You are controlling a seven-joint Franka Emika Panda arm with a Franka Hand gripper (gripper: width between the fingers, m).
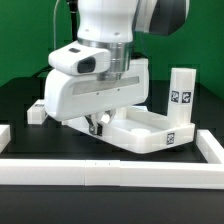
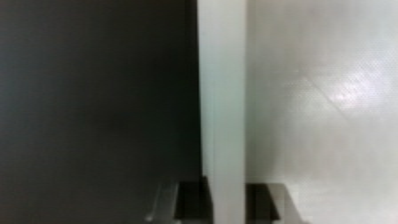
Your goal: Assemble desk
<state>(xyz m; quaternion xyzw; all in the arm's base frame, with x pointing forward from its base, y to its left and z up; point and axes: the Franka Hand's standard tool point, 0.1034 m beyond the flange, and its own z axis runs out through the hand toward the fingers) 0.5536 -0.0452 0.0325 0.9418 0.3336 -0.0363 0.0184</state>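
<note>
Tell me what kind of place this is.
Likely a robotics lab test bench: black tabletop fenced by long white border rails, plain green backdrop, large white plastic rimmed panel with a black-and-white square tag.

Two dark fingers (image 2: 185, 201) pinch the upright rim (image 2: 221, 90) of a large white plastic rimmed panel (image 2: 329, 100), one on each side of the wall. The panel's smooth, faintly glossy floor lies on one side, the black worktop (image 2: 89, 100) on the other.
</note>
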